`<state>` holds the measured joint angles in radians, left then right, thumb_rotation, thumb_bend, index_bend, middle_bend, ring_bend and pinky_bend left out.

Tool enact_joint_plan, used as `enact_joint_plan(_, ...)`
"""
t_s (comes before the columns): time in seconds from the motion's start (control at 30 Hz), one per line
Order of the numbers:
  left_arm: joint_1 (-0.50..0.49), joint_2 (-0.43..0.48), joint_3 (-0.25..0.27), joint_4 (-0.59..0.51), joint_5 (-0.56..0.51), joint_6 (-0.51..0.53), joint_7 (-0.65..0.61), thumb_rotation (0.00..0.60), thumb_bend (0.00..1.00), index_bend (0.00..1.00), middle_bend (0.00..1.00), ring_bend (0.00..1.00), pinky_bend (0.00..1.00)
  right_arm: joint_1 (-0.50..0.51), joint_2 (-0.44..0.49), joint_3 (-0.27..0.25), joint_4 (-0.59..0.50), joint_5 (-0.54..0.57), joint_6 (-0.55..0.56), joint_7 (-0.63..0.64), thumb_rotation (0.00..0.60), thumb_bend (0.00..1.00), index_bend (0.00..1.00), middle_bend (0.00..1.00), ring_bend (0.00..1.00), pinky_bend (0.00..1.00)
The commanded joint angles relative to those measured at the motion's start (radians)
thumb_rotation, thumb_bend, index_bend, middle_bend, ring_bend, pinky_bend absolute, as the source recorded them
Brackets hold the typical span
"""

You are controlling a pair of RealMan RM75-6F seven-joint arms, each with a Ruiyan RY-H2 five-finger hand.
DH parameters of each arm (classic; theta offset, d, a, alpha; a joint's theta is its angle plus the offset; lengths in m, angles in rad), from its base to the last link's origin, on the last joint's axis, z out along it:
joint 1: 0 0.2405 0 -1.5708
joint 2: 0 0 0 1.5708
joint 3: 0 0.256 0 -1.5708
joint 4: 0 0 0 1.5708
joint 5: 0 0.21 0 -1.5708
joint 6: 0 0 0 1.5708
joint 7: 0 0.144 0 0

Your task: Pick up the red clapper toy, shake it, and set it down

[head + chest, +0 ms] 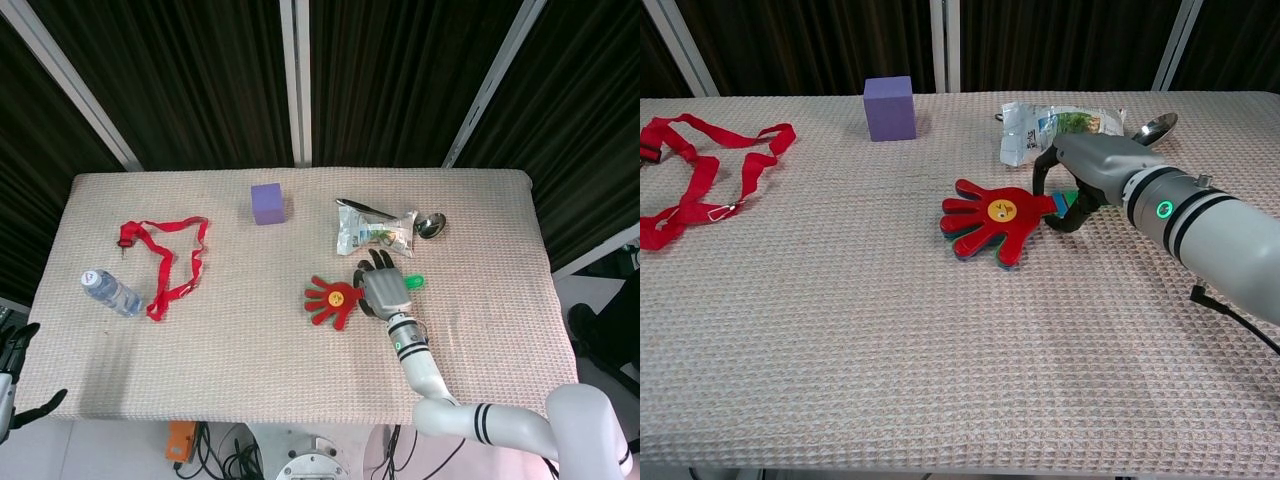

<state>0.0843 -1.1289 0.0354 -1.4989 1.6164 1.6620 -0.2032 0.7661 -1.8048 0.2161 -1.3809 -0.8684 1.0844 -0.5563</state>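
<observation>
Gripping the clapper toy [992, 221] by its green handle, the right hand [1087, 175] curls its fingers [1048, 163] around it; red palm juts left.

The table [480, 220] has lots of bare cloth along the bottom of the frame and in the middle. The right hand [383, 290] holds the red clapper toy [335, 299] near the center. Just above them lie a snack bag [374, 231] and a spoon [432, 225], so it is tight there. A purple block [267, 203] sits at the upper middle. On the left lie a red ribbon [165, 255] and a small bottle [109, 291], well apart from the hand.
</observation>
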Motion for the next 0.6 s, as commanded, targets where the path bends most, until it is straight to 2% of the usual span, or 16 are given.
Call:
enact_joint_plan(0.03, 0.000, 0.000, 0.000, -0.001, 0.001, 0.000, 0.000, 0.600, 0.14, 0.04, 0.08, 0.00, 0.00, -0.023, 0.002, 0.001, 0.006, -0.055, 0.011, 0.075, 0.600, 0.33, 0.82, 0.33, 0.09, 0.06)
enact_joint_plan(0.1, 0.000, 0.000, 0.000, -0.001, 0.002, 0.001, -0.002, 0.600, 0.14, 0.04, 0.08, 0.00, 0.00, -0.036, 0.006, 0.003, 0.006, -0.085, 0.013, 0.130, 0.600, 0.33, 0.86, 0.41, 0.18, 0.19)
enact_joint_plan(0.2, -0.001, -0.002, -0.001, 0.000, 0.003, 0.002, -0.006, 0.600, 0.14, 0.04, 0.08, 0.00, 0.00, -0.059, 0.013, 0.006, 0.006, -0.122, 0.015, 0.213, 0.600, 0.33, 0.87, 0.46, 0.23, 0.34)
enact_joint_plan(0.33, -0.001, -0.004, -0.002, 0.003, 0.003, 0.003, -0.011, 0.600, 0.14, 0.04, 0.07, 0.00, 0.00, -0.084, 0.032, 0.017, -0.020, -0.151, 0.007, 0.307, 0.600, 0.33, 0.88, 0.48, 0.28, 0.49)
enact_joint_plan(0.6, -0.003, -0.003, -0.002, 0.001, 0.001, -0.001, -0.010, 0.600, 0.14, 0.04, 0.07, 0.00, 0.00, -0.121, 0.042, 0.030, -0.045, -0.264, 0.055, 0.469, 0.600, 0.35, 0.92, 0.56, 0.44, 0.74)
